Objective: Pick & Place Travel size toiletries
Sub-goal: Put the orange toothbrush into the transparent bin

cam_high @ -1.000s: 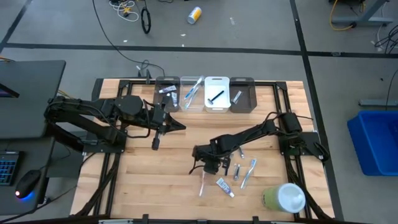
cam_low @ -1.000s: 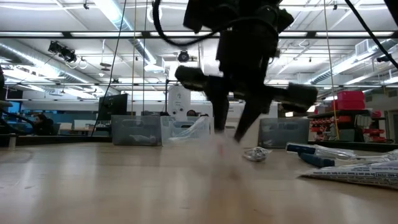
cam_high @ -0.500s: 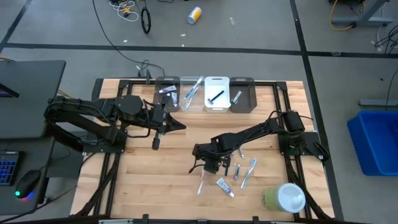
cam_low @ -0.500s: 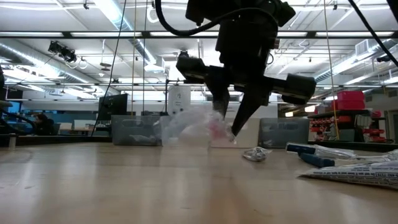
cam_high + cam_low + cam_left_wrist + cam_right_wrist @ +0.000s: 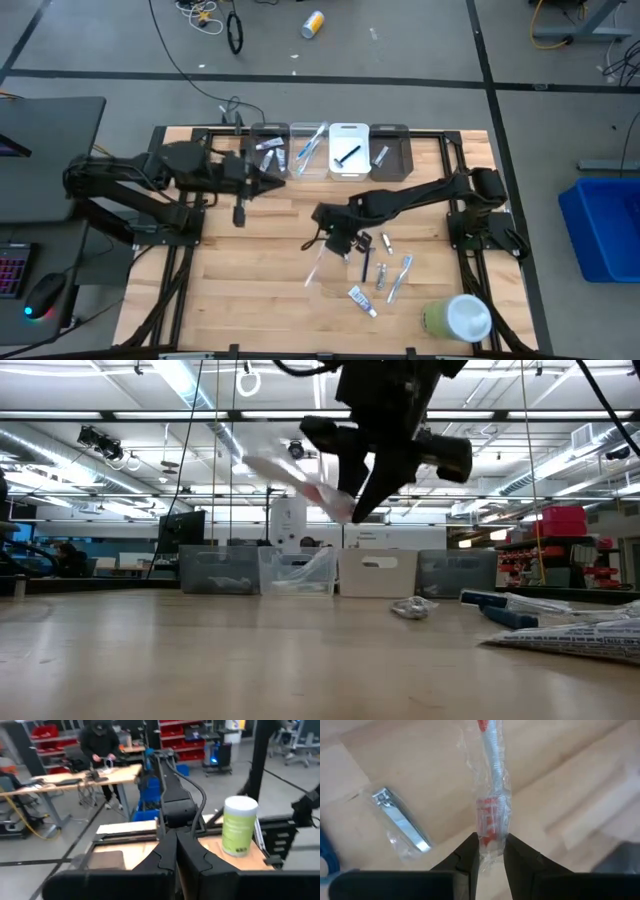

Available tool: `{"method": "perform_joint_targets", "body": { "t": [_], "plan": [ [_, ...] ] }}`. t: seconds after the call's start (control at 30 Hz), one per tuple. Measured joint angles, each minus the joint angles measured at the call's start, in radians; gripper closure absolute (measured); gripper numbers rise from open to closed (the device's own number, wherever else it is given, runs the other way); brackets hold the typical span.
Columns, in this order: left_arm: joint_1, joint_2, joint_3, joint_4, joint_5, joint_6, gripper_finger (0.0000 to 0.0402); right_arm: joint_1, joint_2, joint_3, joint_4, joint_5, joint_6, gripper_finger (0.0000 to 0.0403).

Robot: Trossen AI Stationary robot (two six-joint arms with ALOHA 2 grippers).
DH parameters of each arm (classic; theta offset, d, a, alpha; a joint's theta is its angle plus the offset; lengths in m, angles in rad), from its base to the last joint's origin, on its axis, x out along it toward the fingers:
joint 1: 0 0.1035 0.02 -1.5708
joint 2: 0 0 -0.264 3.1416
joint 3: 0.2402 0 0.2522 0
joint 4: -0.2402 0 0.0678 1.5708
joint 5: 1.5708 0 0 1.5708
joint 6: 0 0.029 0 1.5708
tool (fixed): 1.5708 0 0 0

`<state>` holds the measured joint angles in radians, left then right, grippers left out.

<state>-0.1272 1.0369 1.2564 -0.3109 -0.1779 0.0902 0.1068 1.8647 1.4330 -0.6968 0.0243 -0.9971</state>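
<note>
My right gripper (image 5: 335, 240) hangs above the middle of the table, shut on a white toothbrush with red parts in a clear wrapper (image 5: 316, 270). In the low view the toothbrush (image 5: 292, 470) is high above the wood. More toiletries lie to its right on the table: a black razor (image 5: 363, 268), a blue-white toothbrush (image 5: 400, 275), a toothpaste tube (image 5: 362, 300) and a wrapped nail clipper (image 5: 402, 827). My left gripper (image 5: 280, 181) is shut and holds nothing, hovering left of centre near the bins. My right gripper pinches the wrapped toothbrush at its red section (image 5: 490, 822) between both fingers (image 5: 469, 854), coming from above and slanting down. The toothbrush is lifted clear of the table and sticks out beyond the fingertips, tilted, toward the table's near left.
Four small bins (image 5: 308, 150) stand in a row at the far edge, with items in them. A large green-and-white round container (image 5: 457, 318) stands at the near right corner. Bare wood lies left of centre. A person works at a bench (image 5: 102, 750) beyond the table.
My right gripper has risen from the table with the wrapped toothbrush, carrying it up and a little toward the far edge; the toothbrush has gone from touching the wood to hanging clear. My left arm has drawn back toward the far left.
</note>
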Motion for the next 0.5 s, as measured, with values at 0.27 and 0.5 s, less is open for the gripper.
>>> {"method": "perform_joint_targets", "body": {
  "t": [0.27,0.5],
  "plan": [
    [0.055,-0.098,0.001,-0.008,-0.112,0.053,0.0394,-0.09,-0.083,0.0,0.028,0.001,0.147,0.0323],
    [0.114,-0.141,0.0,-0.017,-0.126,0.084,0.0397,-0.19,-0.111,0.0,0.087,0.0,0.291,0.0323]
  ]
}}
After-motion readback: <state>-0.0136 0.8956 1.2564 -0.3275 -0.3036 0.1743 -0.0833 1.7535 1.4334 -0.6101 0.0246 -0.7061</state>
